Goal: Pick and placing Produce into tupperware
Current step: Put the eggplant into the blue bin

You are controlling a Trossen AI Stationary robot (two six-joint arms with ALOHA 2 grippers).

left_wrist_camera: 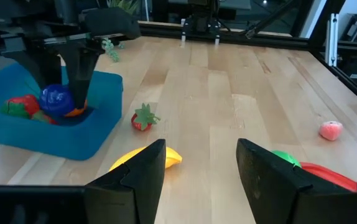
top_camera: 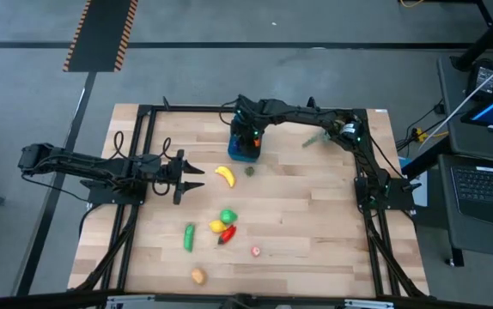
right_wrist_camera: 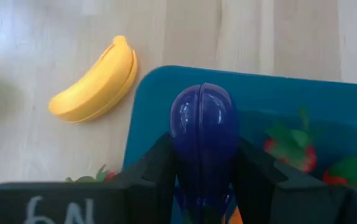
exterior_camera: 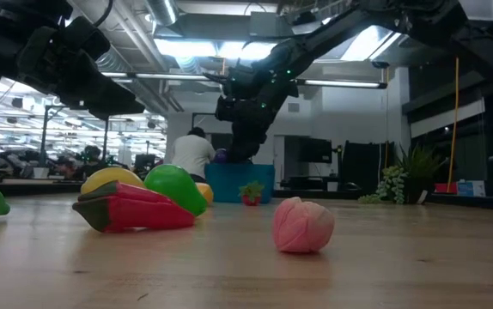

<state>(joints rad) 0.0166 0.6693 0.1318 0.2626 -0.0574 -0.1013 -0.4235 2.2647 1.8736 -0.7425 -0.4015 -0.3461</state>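
The right tool (right_wrist_camera: 204, 186) grips a glossy purple eggplant (right_wrist_camera: 203, 134) just above the teal tupperware (right_wrist_camera: 303, 99). It looks light, stiff and slippery, best pinched across its middle. Left tool (left_wrist_camera: 200, 171) hangs part open, holding nothing, near the banana (left_wrist_camera: 166, 157).

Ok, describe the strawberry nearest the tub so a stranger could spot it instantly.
Find the teal-blue rectangular plastic tub at the wooden table's far edge. Just off its corner, beside the yellow toy banana, sits the small red toy strawberry with a green leafy cap, the only red piece there.
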